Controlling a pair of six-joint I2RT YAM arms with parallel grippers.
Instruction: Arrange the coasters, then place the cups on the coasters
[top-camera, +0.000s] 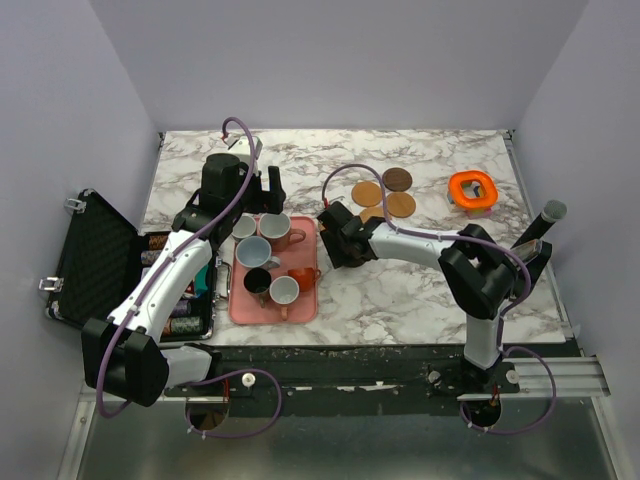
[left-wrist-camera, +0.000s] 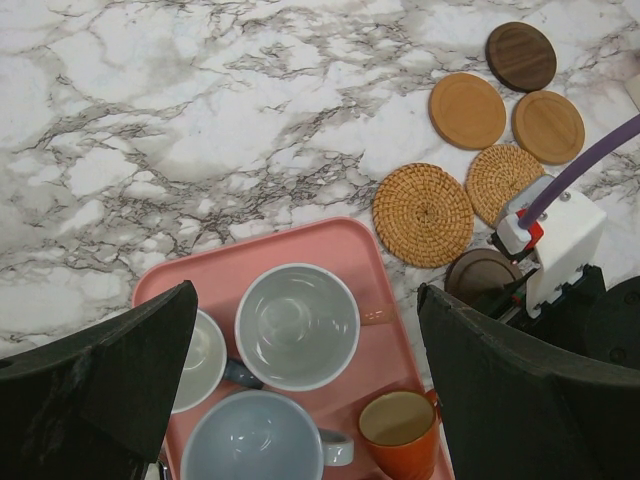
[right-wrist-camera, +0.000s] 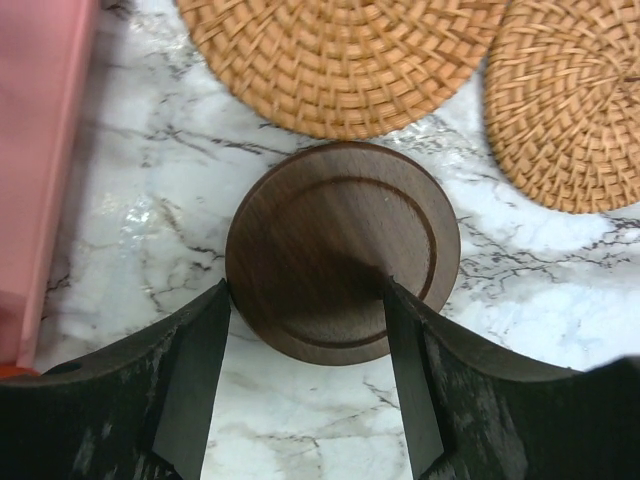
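Observation:
A dark brown coaster (right-wrist-camera: 340, 250) lies on the marble just right of the pink tray (right-wrist-camera: 40, 150). My right gripper (right-wrist-camera: 305, 290) stands open low over it, left fingertip at its left rim, right fingertip over its face. Two woven coasters (right-wrist-camera: 345, 60) (right-wrist-camera: 570, 110) lie just beyond. Farther back are two light wooden coasters (left-wrist-camera: 467, 110) (left-wrist-camera: 548, 126) and another dark one (left-wrist-camera: 521, 56). The cups stand in the tray: pink (left-wrist-camera: 297, 325), pale blue (left-wrist-camera: 255, 440), orange (left-wrist-camera: 398, 430), grey (left-wrist-camera: 200, 360), black (top-camera: 257, 281), grey-white (top-camera: 284, 291). My left gripper (left-wrist-camera: 305, 380) hangs open above them, holding nothing.
An orange ring-shaped object (top-camera: 472, 190) sits at the back right of the table. An open black case (top-camera: 95, 255) holding small items lies off the table's left edge. A grey cylinder (top-camera: 553, 211) stands at the right edge.

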